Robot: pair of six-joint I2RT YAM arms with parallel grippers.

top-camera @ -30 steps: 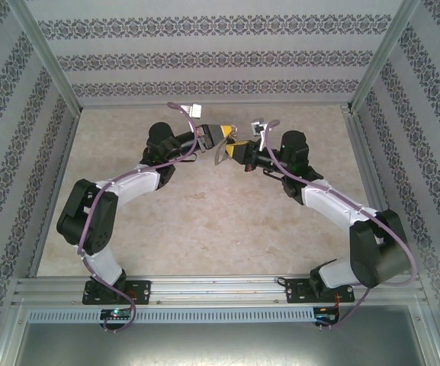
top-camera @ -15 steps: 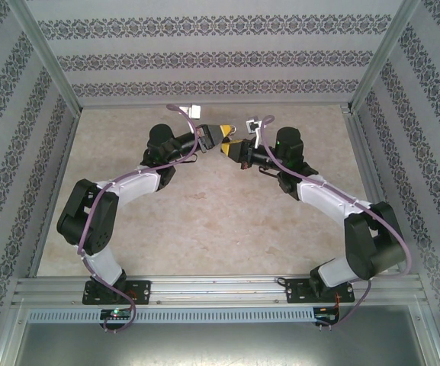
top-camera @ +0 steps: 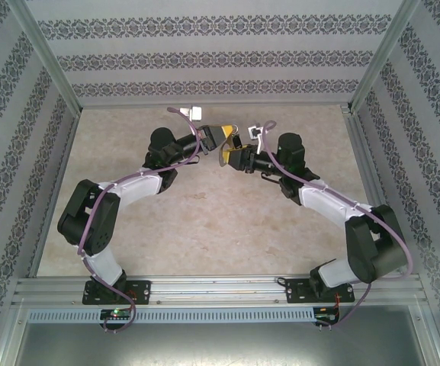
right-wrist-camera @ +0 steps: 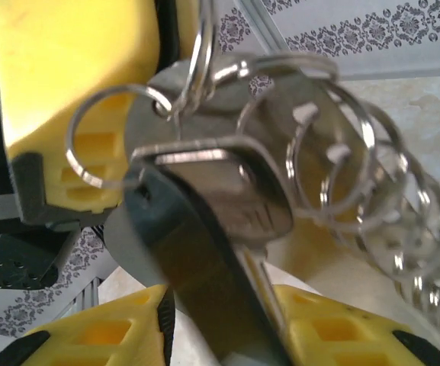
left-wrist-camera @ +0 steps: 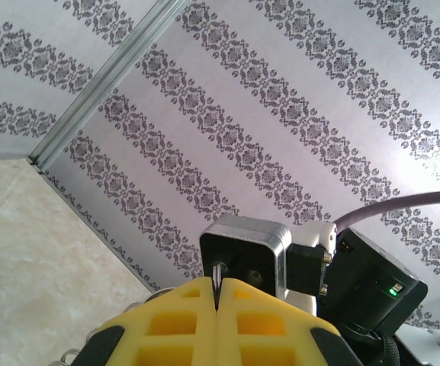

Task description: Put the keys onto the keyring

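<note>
Now the two arms meet above the far middle of the table (top-camera: 204, 229). The left claw (left-wrist-camera: 216, 293) is clamped tight, with a thin sliver of the keyring (right-wrist-camera: 349, 160) pinched between its yellow tips. The silvery linked rings dangle from it. The right claw (top-camera: 229, 156), closed a moment ago, has parted its jaws partway. The key (right-wrist-camera: 204, 213), dark-headed with a silver blade, lies in that gap, close against the rings. This looks like a release, so the key may be threaded, though that cannot be confirmed.
</note>
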